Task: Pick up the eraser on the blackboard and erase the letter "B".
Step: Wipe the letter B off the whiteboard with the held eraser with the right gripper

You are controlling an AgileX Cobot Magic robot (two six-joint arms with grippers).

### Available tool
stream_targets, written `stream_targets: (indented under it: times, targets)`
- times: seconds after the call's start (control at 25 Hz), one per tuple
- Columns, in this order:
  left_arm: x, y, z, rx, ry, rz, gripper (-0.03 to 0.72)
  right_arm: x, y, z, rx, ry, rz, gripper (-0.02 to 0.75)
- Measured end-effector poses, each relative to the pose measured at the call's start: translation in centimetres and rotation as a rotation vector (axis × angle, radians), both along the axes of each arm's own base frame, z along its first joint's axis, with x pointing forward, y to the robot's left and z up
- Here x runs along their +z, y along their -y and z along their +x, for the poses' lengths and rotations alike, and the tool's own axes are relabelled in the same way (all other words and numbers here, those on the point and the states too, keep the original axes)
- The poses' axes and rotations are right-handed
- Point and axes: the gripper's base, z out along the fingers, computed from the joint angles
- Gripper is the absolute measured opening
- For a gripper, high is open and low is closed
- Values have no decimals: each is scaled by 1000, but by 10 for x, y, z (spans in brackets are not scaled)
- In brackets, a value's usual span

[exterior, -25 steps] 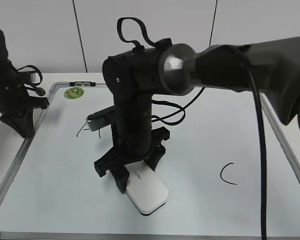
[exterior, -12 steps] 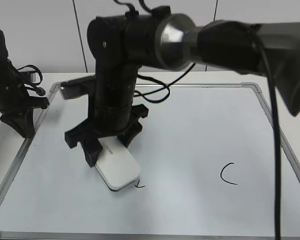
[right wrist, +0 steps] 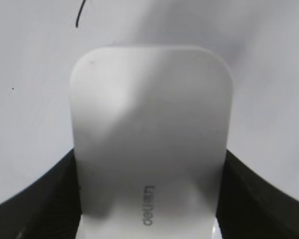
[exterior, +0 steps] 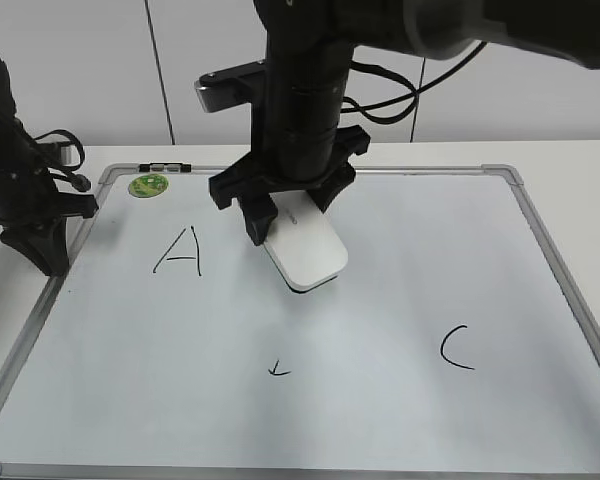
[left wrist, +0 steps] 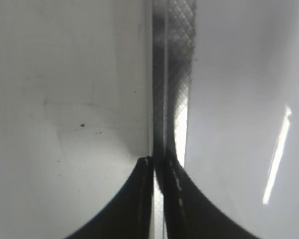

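Leftover stroke: a small black mark lies on the blackboard near the desk's near edge, about midway along it; by its place between the other letters I judge it the last trace of the letter "B".
Relation for the next pass: that mark sits toward the near edge from the eraser, well apart from it, so the wiping would have to come back nearward.
Eraser: mid-board, toward the far edge, and its underside is clearly raised off the surface.
Eraser axis: its long axis runs from the far edge toward the near edge, slanting a little to the right; the free rounded end points nearward.
Right gripper: jaws clamped on the eraser's far end, one on each long side, printed end between them.
Nearer arm: the right, already holding the tool.
Left gripper: parked over the board's left frame edge, jaws drawn together on nothing.
Neighbours: "A" to the left, "C" to the right, a green sticker at the far left corner.
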Motion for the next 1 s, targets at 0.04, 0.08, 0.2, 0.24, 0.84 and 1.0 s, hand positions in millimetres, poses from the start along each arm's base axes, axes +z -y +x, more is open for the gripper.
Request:
stream_targets:
  times: [0.04, 0.08, 0.2, 0.24, 0.84, 1.0]
  targets:
    - [0, 0, 0, 0, 0, 0, 43, -3, 0, -2, 4, -16, -3, 509]
    - [0, 0, 0, 0, 0, 0, 44, -8, -1, -5, 12, -35, -6, 509]
    - [0, 0, 0, 0, 0, -1, 43, -18, -7, -15, 33, -82, -10, 509]
    - [0, 0, 0, 0, 0, -1, 44, -21, -8, -16, 36, -94, -11, 509]
    - [0, 0, 0, 0, 0, -1, 47, -75, -32, -28, 118, -217, -52, 509]
    - [0, 0, 0, 0, 0, -1, 48, -92, -39, -33, 135, -247, -74, 509]
